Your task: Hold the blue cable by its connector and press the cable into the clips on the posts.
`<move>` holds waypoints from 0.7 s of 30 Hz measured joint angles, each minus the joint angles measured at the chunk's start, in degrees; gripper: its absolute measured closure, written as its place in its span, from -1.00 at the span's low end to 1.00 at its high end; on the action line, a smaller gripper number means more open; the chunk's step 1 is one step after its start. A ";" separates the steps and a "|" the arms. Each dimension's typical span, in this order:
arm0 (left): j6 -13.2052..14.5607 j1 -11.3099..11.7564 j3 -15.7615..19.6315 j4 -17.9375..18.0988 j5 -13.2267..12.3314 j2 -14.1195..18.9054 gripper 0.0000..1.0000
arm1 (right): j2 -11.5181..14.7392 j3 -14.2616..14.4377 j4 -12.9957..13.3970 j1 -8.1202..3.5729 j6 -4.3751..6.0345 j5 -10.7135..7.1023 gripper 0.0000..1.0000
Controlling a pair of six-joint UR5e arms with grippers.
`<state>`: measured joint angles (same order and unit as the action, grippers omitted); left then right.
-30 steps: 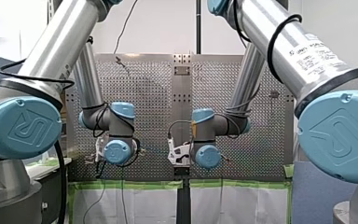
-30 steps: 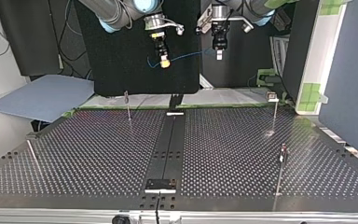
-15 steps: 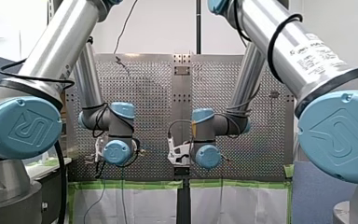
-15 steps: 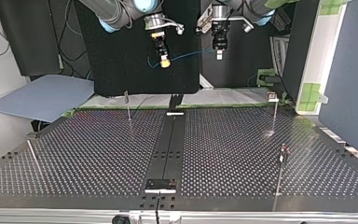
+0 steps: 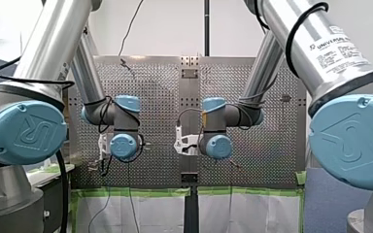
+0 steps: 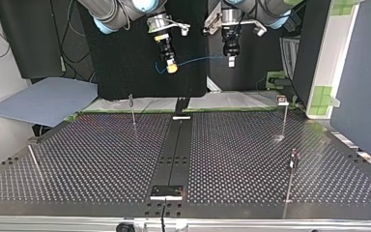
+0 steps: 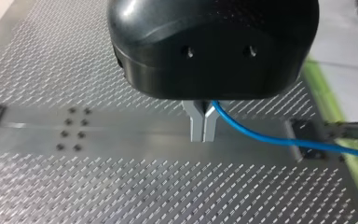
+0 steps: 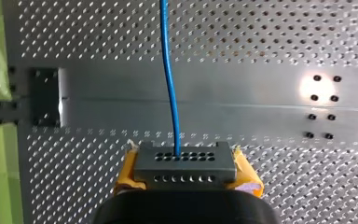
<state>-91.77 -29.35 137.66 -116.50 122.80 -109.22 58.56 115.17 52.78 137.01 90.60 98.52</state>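
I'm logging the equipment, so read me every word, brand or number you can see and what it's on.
"UNIVERSAL": sticker on my right arm; the word after it is unclear.
Stylised "UR" logo: blue joint caps on both arms.
Sticker's smaller lines: too blurred to read.

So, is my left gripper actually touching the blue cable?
Touching. The left wrist view shows my left gripper shut on the blue cable, which runs out from between its fingers.
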 joint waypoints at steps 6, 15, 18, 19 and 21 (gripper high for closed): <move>-2.58 0.58 -2.35 -3.02 2.50 3.02 1.00 | 2.94 -1.25 -2.90 -0.61 2.34 -1.90 1.00; -4.24 1.27 -4.89 -7.68 3.03 7.65 1.00 | 7.95 -4.25 -6.24 -1.78 2.66 -2.35 1.00; -4.40 1.59 -5.74 -9.38 2.97 9.37 1.00 | 9.81 -5.67 -7.01 -2.35 2.66 -2.63 1.00; -4.46 1.73 -6.10 -10.05 2.95 10.05 1.00 | 10.38 -6.16 -7.24 -2.54 2.67 -2.78 1.00; -4.61 1.97 -6.69 -11.08 2.91 11.08 1.00 | 11.63 -7.26 -7.79 -2.97 2.67 -3.19 1.00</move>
<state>-96.39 -27.38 130.97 -127.58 125.71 -98.14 70.19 107.91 44.99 134.03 93.27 95.32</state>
